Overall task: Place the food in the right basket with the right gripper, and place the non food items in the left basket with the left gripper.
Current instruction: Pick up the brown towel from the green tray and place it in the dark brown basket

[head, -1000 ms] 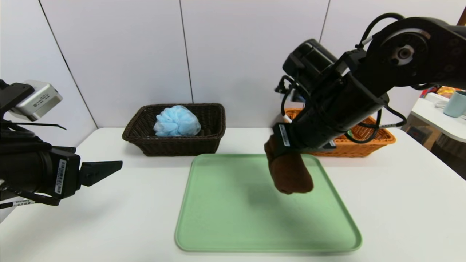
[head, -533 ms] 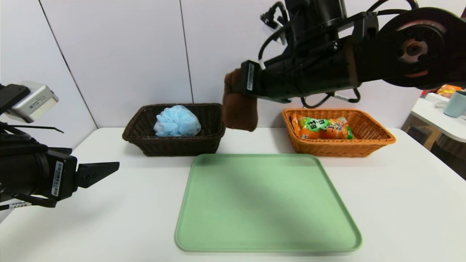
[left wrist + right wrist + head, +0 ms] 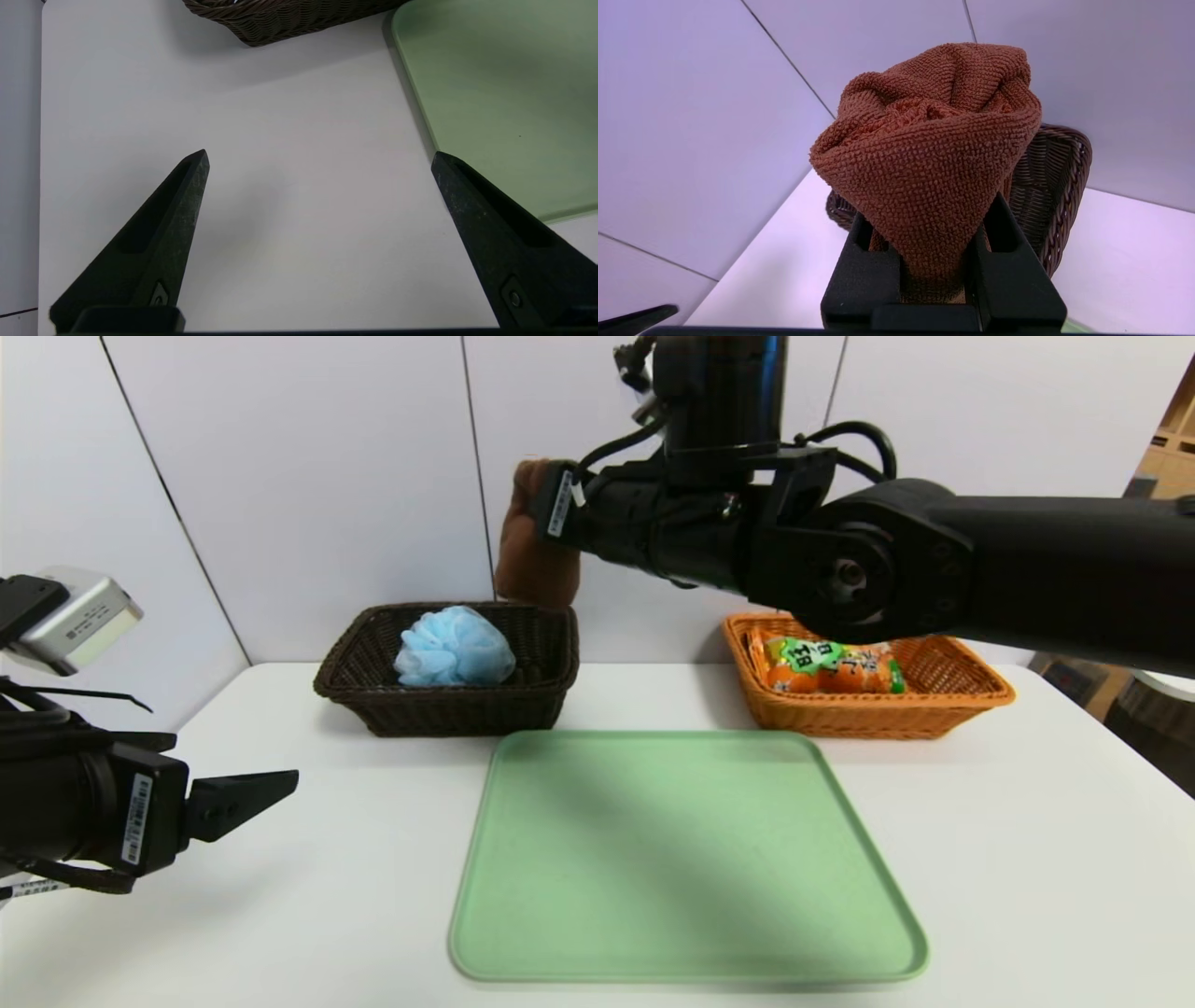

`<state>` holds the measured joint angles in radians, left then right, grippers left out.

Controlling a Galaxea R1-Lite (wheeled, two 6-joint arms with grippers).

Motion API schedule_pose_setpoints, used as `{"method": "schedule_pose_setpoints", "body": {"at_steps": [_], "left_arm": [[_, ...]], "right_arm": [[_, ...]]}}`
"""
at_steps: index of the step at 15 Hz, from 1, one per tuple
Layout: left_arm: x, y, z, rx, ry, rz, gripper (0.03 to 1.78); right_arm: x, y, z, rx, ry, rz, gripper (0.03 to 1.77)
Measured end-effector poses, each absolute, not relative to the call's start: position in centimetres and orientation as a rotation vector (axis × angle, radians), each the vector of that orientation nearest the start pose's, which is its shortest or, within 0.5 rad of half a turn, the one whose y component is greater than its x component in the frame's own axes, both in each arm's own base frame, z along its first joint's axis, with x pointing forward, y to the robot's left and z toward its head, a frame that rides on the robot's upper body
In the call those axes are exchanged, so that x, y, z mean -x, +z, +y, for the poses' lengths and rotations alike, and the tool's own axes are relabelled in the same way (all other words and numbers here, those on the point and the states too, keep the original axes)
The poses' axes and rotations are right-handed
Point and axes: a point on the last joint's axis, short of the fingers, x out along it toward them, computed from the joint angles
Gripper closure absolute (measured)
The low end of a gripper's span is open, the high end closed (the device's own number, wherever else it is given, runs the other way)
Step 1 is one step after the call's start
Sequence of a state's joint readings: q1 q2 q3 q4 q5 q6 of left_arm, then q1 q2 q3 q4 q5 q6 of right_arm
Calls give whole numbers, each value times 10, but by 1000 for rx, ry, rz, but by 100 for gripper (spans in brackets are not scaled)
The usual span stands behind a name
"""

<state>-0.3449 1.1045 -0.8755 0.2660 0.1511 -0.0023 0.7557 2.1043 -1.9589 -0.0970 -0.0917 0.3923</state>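
Right hand [image 3: 943, 261] clamped on the brown cloth [image 3: 929, 172], up over the dark basket's [image 3: 448, 714] right end! Only the head view shows my snack [image 3: 826, 665] in the orange basket [image 3: 868, 714]; left hand [image 3: 320, 158] wide apart above the counter [image 3: 299, 261].

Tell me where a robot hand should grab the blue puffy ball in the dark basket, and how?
I'd come from above and squeeze the blue puff around its bulging top. It looks round and frilly and sits inside the dark basket, whose walls probably block a sideways grab. Its top shows above the front rim, so fingers could likely close on the bunched folds there.
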Motion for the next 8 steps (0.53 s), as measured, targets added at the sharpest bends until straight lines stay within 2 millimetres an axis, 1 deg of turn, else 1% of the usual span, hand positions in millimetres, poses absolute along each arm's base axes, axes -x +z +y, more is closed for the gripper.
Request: {"method": "schedule_pose_setpoints", "body": {"at_steps": [3, 6, 8], "left_arm": [[-135, 253, -45, -121, -189, 483, 12], [-138, 252, -46, -122, -187, 490, 12], [-141, 252, -47, -127, -177, 494, 12]], "right_arm": [[-332, 292, 309, -379, 646, 109, 142], [-346, 275, 319, -356, 648, 52, 142], [-353, 260, 327, -326, 652, 40, 142]]}}
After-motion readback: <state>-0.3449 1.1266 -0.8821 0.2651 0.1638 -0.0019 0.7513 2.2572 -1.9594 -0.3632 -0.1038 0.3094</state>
